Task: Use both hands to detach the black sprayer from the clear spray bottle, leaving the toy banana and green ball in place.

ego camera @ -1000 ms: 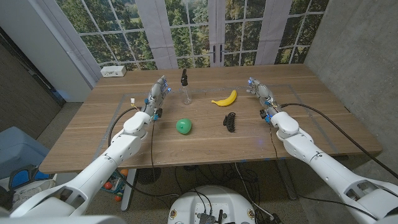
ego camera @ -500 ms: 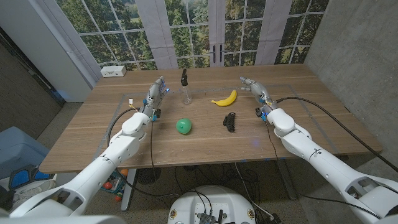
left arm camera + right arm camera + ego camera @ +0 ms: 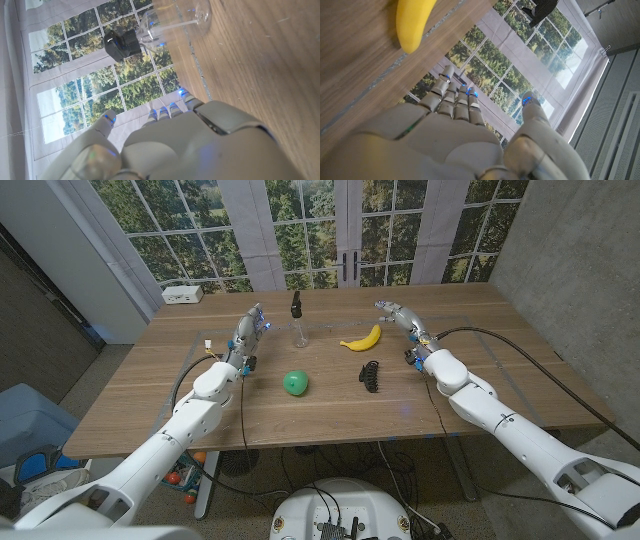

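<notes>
The clear spray bottle (image 3: 298, 331) stands upright at the table's far middle, its black sprayer (image 3: 296, 304) on top. In the left wrist view the clear spray bottle (image 3: 175, 17) and black sprayer (image 3: 123, 44) lie just beyond my fingers. My left hand (image 3: 250, 332) is open a short way to the bottle's left, holding nothing. The yellow toy banana (image 3: 362, 338) lies right of the bottle, and the green ball (image 3: 295, 383) sits nearer me. My right hand (image 3: 400, 316) is open, just right of the banana. The toy banana (image 3: 414, 22) shows ahead of my right hand (image 3: 455, 135).
A black hair claw clip (image 3: 371, 374) lies on the wood between the ball and my right arm. A white power strip (image 3: 183, 294) sits at the far left corner. Windows stand behind the table's far edge.
My right hand has moved left and farther back, closing in on the banana. My left hand has barely shifted. Bottle, banana and ball have stayed put.
</notes>
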Motion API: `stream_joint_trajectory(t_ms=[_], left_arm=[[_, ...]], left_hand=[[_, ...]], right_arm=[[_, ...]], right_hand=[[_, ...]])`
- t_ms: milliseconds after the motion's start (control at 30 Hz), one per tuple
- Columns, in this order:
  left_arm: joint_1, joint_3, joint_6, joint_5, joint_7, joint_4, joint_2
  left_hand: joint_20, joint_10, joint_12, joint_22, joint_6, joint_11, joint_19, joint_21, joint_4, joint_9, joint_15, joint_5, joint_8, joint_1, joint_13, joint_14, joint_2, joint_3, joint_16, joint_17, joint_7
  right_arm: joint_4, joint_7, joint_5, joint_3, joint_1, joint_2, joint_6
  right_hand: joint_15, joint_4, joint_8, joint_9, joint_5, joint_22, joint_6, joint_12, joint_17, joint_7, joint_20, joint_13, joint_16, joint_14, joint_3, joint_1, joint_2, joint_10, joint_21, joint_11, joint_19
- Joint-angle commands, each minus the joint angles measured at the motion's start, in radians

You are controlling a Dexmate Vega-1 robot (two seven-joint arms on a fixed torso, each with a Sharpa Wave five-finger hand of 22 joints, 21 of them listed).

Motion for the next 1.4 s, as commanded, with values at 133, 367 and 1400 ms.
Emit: stream_joint_trajectory(t_ms=[133,367,1400], left_arm=[[0.009,-0.006,-0.008,-0.007,-0.001,-0.003,0.002],[0.014,-0.006,-0.007,-0.008,0.003,-0.008,0.001],[0.033,-0.016,-0.027,-0.017,0.0,-0.014,0.001]], left_hand=[[0.001,-0.078,0.003,0.001,0.005,-0.006,0.008,0.005,-0.008,0.001,-0.005,0.003,-0.004,0.002,0.003,-0.043,0.045,0.001,0.002,0.001,0.001],[0.0,-0.071,0.003,0.001,0.009,-0.006,0.014,0.005,-0.009,0.001,-0.005,0.003,-0.005,0.002,0.003,-0.036,0.044,0.001,0.003,0.001,0.001],[-0.003,-0.065,-0.001,0.001,0.015,-0.004,0.019,0.001,-0.01,0.002,-0.005,0.003,-0.012,0.0,0.003,-0.031,0.043,0.002,-0.002,0.002,0.007]], right_arm=[[0.019,-0.021,-0.096,-0.048,0.046,0.027,0.014],[0.015,-0.053,-0.167,-0.07,0.059,0.028,0.002],[0.038,-0.089,-0.353,-0.181,0.136,0.064,-0.066]], right_hand=[[-0.002,0.002,0.033,0.006,0.003,-0.001,0.104,0.035,-0.027,0.027,-0.013,0.008,0.021,0.069,-0.01,0.036,-0.011,0.11,-0.06,0.022,0.001],[-0.016,-0.016,0.029,0.009,0.002,0.0,0.096,0.029,-0.032,0.03,-0.036,0.02,0.027,0.083,0.003,0.103,-0.026,0.098,-0.078,0.012,0.031],[-0.044,-0.004,0.014,0.014,0.003,0.003,0.043,0.014,-0.033,-0.001,-0.077,0.043,0.025,0.06,0.015,0.275,-0.076,0.056,-0.144,-0.023,0.05]])
